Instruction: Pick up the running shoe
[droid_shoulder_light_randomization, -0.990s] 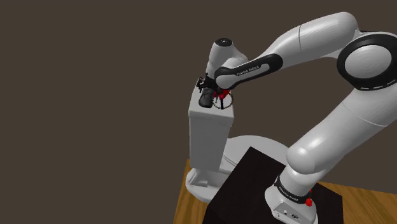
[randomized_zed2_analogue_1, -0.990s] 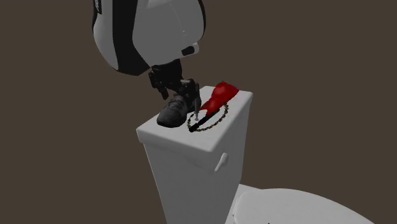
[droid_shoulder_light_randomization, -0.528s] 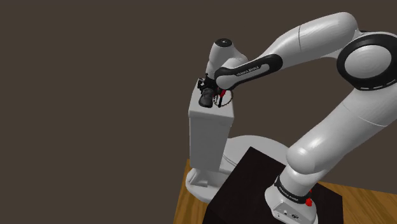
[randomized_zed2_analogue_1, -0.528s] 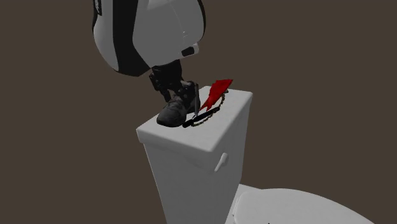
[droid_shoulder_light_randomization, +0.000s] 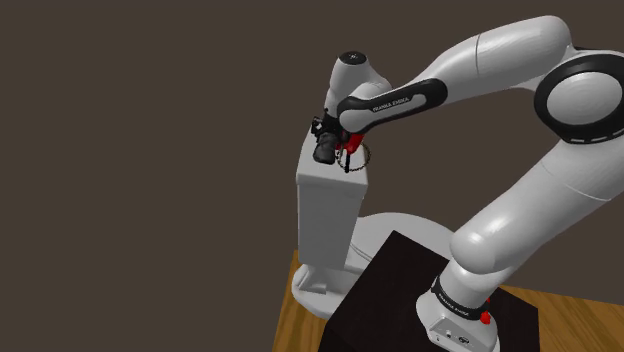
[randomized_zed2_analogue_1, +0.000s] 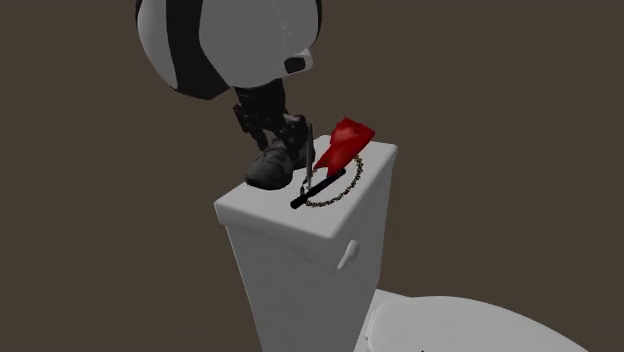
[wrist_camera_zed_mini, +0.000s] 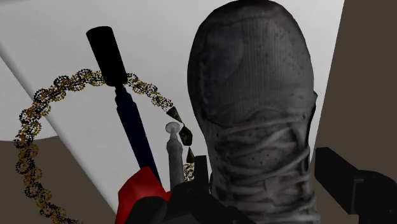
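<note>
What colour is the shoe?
The shoe is dark grey all over; the wrist view shows it best.

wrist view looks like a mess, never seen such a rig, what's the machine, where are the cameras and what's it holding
It is a white robot arm on a dark box stand, with a black two-finger hand. The shoulder view looks from beside the stand, the second exterior view from near the white toilet tank, the wrist view from a camera on the hand. On the tank's lid are a beaded chain loop and a red and black tool. The hand is shut on the dark grey shoe.
</note>
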